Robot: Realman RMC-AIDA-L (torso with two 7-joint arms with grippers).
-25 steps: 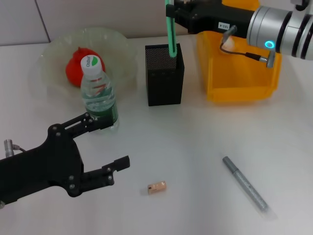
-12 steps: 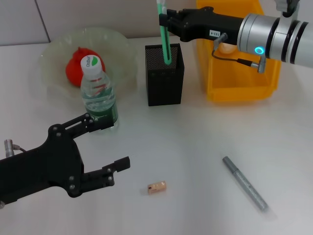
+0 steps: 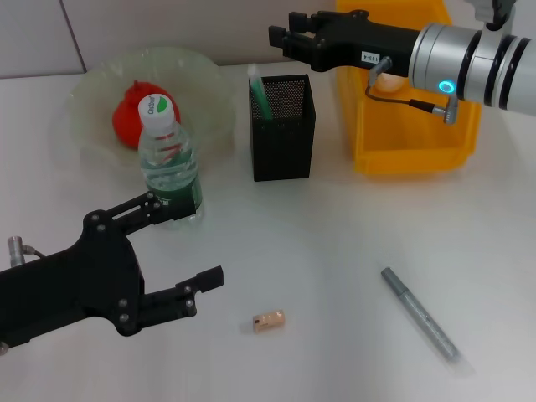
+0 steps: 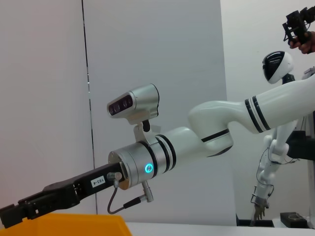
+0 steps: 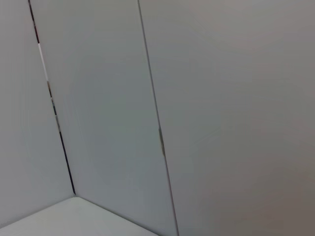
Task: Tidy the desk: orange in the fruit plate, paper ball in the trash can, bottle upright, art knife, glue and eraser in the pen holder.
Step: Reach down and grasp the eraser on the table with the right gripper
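My right gripper point(image 3: 283, 33) hovers open just above the black mesh pen holder point(image 3: 285, 146). A slim green tool point(image 3: 260, 96) leans inside the holder; I cannot tell whether it is the art knife or the glue. A grey pen-shaped tool point(image 3: 419, 323) lies on the table at the front right. The tan eraser point(image 3: 269, 320) lies at the front centre. The orange point(image 3: 131, 115) sits in the fruit plate point(image 3: 84, 100). In front of the plate the bottle point(image 3: 170, 159) stands upright. My left gripper point(image 3: 188, 245) is open at the front left, its upper finger near the bottle's base.
The yellow trash can point(image 3: 410, 151) stands right of the pen holder, under my right arm; a pale lump point(image 3: 388, 82) shows inside it, mostly hidden. The left wrist view shows my right arm point(image 4: 147, 167) over the can's rim point(image 4: 74, 223). The right wrist view shows only wall and a corner of the table.
The green tool, held above the pen holder a second ago, went down and now rests inside it, let go. My right gripper shifted slightly left. The left arm has not moved.
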